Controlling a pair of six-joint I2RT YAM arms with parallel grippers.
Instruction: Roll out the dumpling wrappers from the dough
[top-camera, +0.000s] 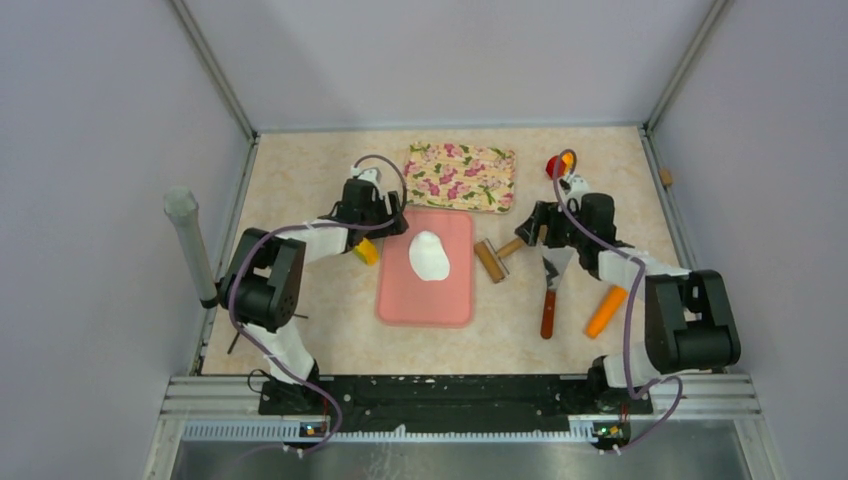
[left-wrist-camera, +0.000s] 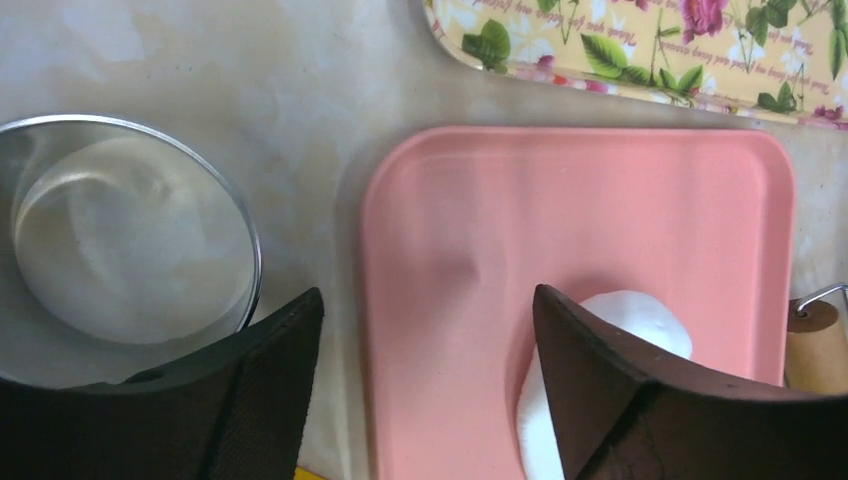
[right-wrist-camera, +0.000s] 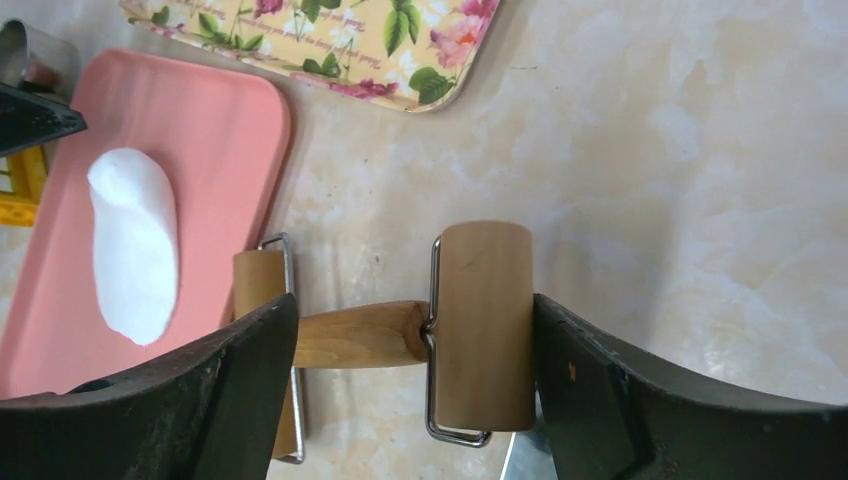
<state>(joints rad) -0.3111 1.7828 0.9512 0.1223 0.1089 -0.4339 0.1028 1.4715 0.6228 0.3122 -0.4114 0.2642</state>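
Note:
The dough (top-camera: 430, 255) is a flattened oblong white lump on the pink mat (top-camera: 425, 300). It also shows in the right wrist view (right-wrist-camera: 135, 240). In the left wrist view (left-wrist-camera: 645, 315) my right finger partly hides it. No dumpling wrappers are in view. My left gripper (top-camera: 388, 226) is open and empty over the mat's far left edge (left-wrist-camera: 430, 330). My right gripper (top-camera: 528, 232) is open, and its fingers straddle the handle and one drum of the wooden double roller (right-wrist-camera: 485, 320) lying on the table (top-camera: 497, 258).
A silver metal ring cutter (left-wrist-camera: 130, 240) stands left of the mat. A floral tray (top-camera: 460, 176) lies behind the mat. A yellow piece (top-camera: 367, 250), a spatula (top-camera: 550, 295), an orange object (top-camera: 605, 311) and a red object (top-camera: 555, 166) lie around.

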